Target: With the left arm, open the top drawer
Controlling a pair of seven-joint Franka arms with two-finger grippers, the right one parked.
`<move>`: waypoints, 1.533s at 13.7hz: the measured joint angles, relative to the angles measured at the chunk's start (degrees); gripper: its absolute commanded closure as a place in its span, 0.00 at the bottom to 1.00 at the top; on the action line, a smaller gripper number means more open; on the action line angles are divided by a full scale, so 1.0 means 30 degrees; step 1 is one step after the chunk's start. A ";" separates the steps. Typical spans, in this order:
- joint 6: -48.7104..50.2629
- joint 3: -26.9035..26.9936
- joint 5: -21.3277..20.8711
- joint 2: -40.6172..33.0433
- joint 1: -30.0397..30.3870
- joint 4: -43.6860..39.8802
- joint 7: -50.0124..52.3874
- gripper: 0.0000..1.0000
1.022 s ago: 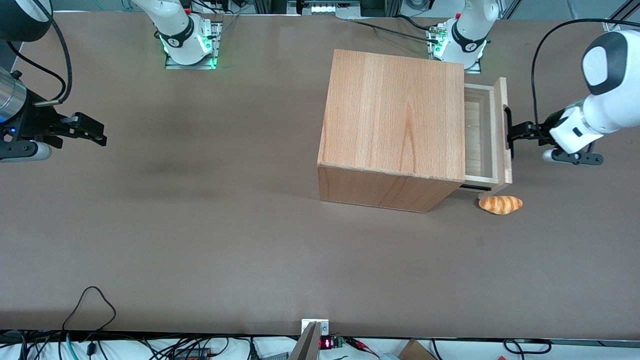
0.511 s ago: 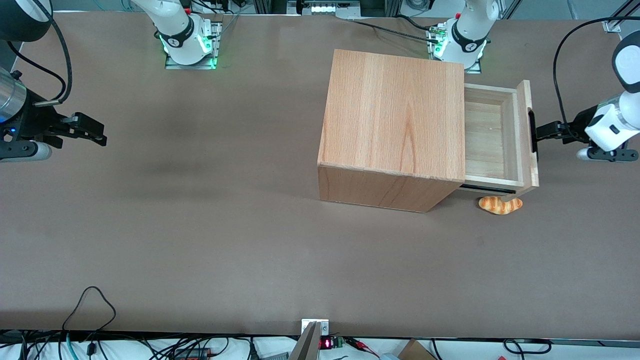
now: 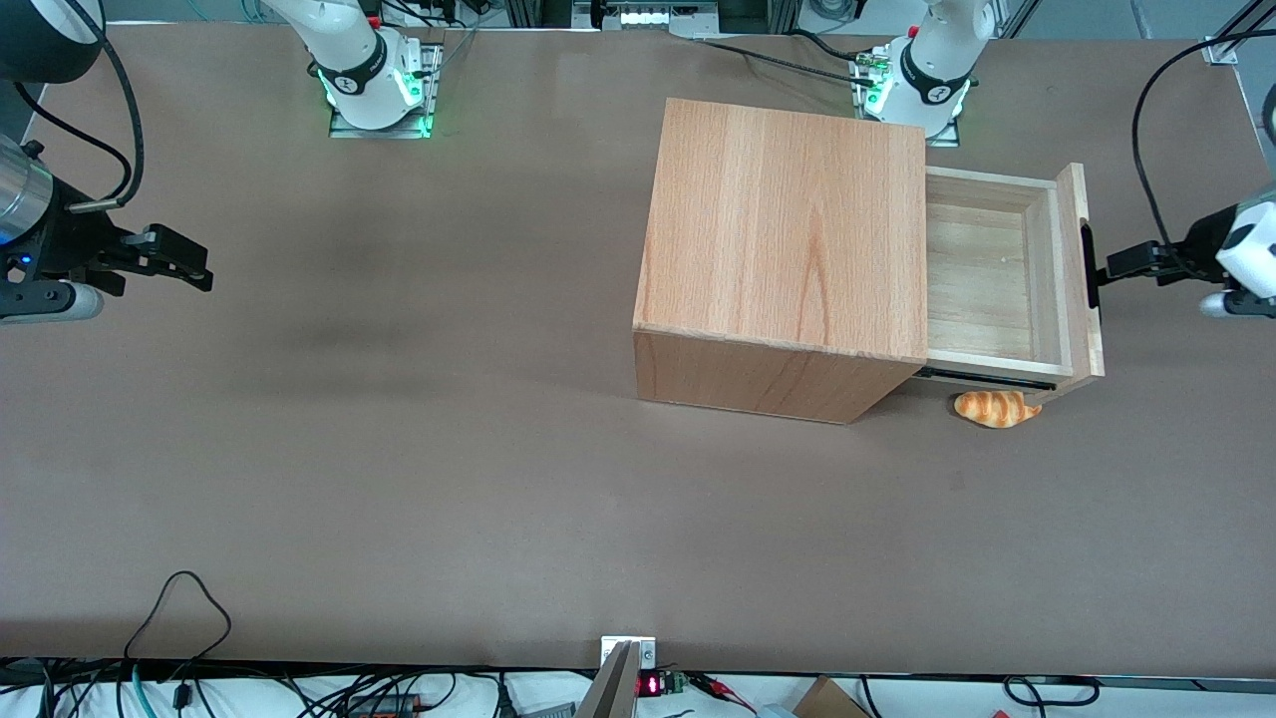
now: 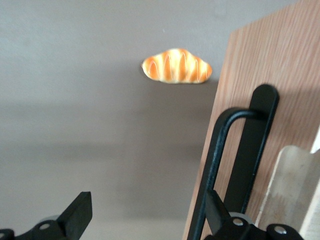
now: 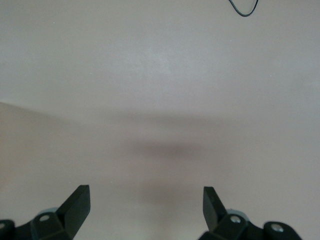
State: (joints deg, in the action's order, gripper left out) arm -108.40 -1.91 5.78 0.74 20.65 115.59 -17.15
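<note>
The top drawer (image 3: 982, 269) stands pulled well out of the beech cabinet (image 3: 788, 229), its pale plank bottom bare. Its front panel (image 3: 1080, 269) carries a slim black bar handle (image 3: 1090, 265). The left arm (image 3: 1246, 261) reaches in from the working arm's end of the table, and its gripper (image 3: 1118, 261) is at the handle. In the left wrist view the gripper (image 4: 147, 206) is open wide. One finger (image 4: 216, 207) sits hooked between the handle bar (image 4: 220, 150) and the front panel (image 4: 250, 65); the other finger (image 4: 80, 212) hangs over the bare table.
A small orange striped bread roll (image 3: 997, 407) (image 4: 176, 66) lies on the brown table (image 3: 399, 449), just under the drawer's corner nearest the front camera. Cables run along the table's near edge (image 3: 179, 608).
The drawer has slid farther out of the cabinet toward the working arm's end, and the gripper has moved back with the handle. The roll stayed put.
</note>
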 measured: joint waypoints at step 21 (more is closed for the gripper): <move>0.5713 -0.2311 -0.0890 0.0255 -0.2403 -0.8726 0.1201 0.00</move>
State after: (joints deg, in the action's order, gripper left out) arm -91.26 -8.85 3.11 1.50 13.44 89.42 -13.54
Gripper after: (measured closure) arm 0.000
